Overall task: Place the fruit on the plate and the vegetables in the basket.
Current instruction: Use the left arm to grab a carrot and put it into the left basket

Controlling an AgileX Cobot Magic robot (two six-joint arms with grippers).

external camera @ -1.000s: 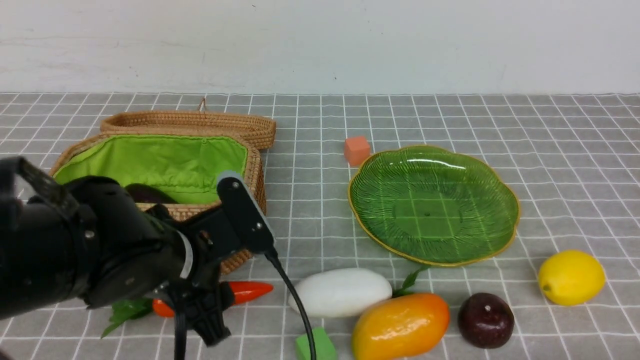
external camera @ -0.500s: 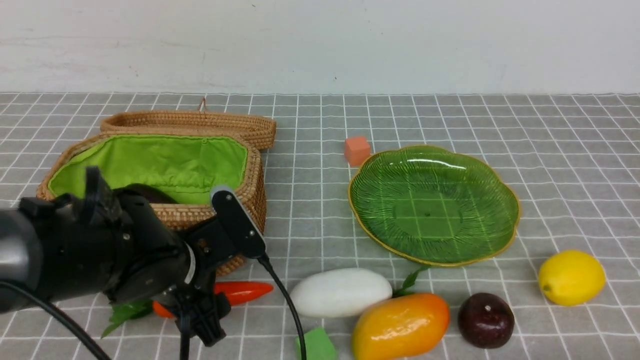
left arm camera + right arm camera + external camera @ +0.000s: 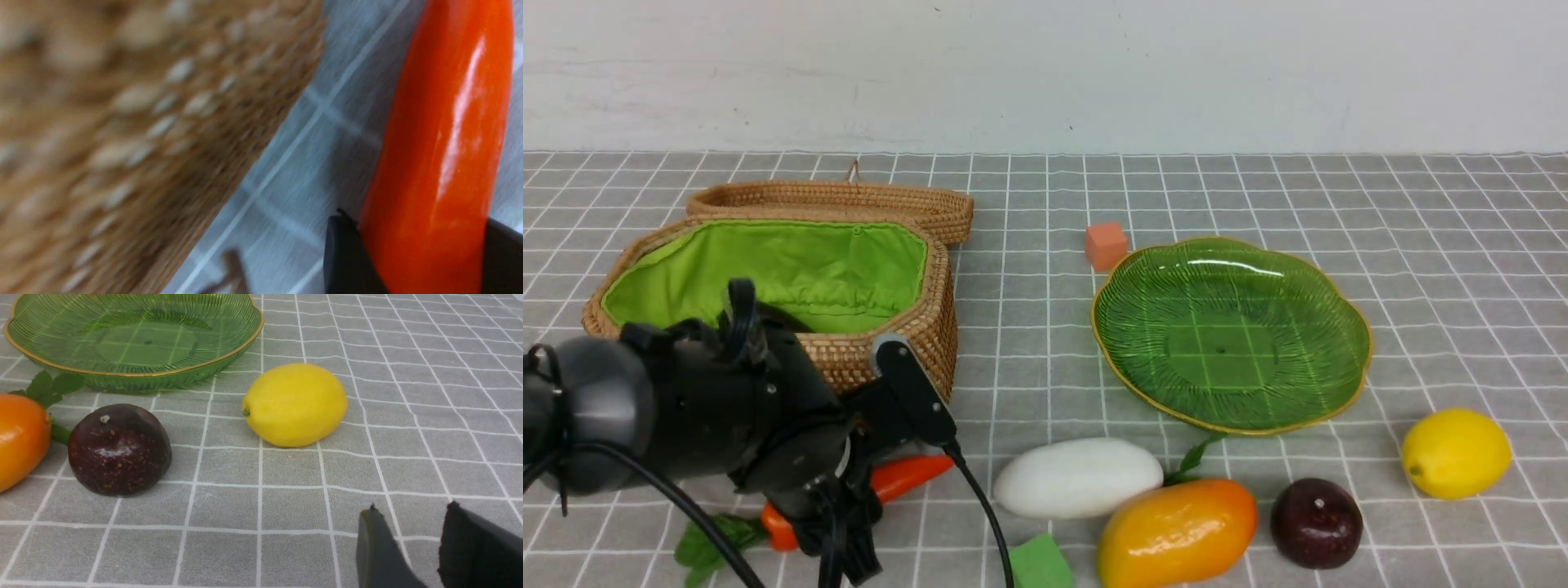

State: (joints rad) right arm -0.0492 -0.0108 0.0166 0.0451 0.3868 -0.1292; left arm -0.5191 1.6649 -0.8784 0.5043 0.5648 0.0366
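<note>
My left gripper (image 3: 837,531) is down on the cloth in front of the wicker basket (image 3: 915,327), shut on the orange carrot (image 3: 907,478). In the left wrist view both black fingers (image 3: 347,253) press against the carrot (image 3: 441,143), with the basket wall (image 3: 143,122) beside it. The white vegetable (image 3: 1078,478), mango (image 3: 1176,531), dark purple fruit (image 3: 1316,523) and lemon (image 3: 1455,453) lie on the cloth near the front edge. The green plate (image 3: 1229,335) holds nothing. My right gripper (image 3: 412,514) is open and holds nothing, hovering near the lemon (image 3: 295,404) and purple fruit (image 3: 119,449).
A small orange cube (image 3: 1106,245) sits just behind the plate's left rim. A green cube (image 3: 1041,567) lies at the front edge, between the carrot and the mango. The basket's woven lid (image 3: 849,204) hangs open behind it. A white wall closes off the back.
My left arm has sunk lower and swung toward the near left. Its jaws have closed onto the carrot, whose leafy end has slid toward the front edge so it lies tilted.
</note>
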